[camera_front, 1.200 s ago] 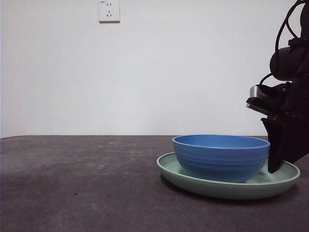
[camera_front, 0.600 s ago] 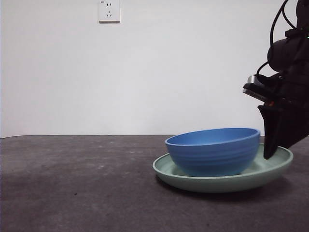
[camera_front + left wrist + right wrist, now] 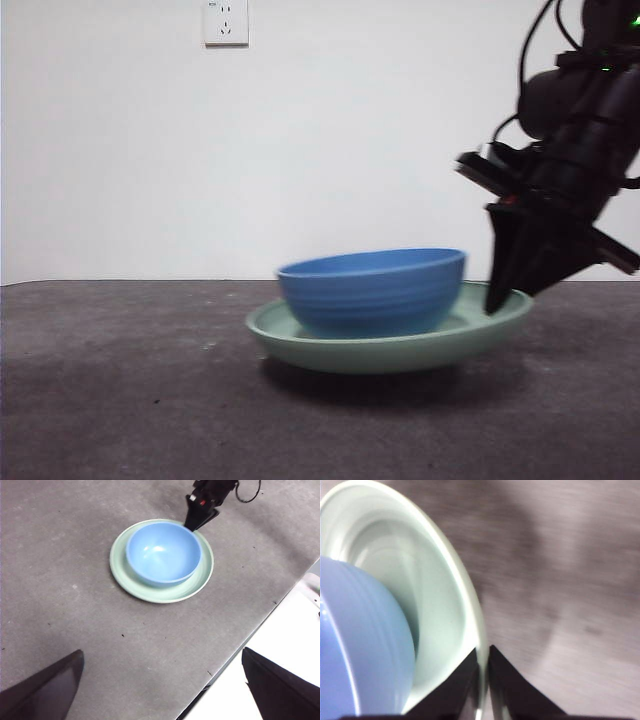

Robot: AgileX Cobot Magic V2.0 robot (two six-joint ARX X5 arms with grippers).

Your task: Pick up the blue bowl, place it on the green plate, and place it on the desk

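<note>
**Plate and bowl lifted and carried left**

Right end effector (image 3: 505, 290) is clamped on the green plate (image 3: 400, 350) rim, right of centre in the front view. Against the earlier frames the plate, tilted, with the blue bowl (image 3: 372, 290) seated in it, is further left and off the bench (image 3: 130, 400). Stacking looks done; setting down remains. Left end effector (image 3: 160, 690) waits, spread wide, empty.

Motion blurs the blue bowl (image 3: 372, 290) and green plate (image 3: 390, 345); the right wrist view crops both.
</note>
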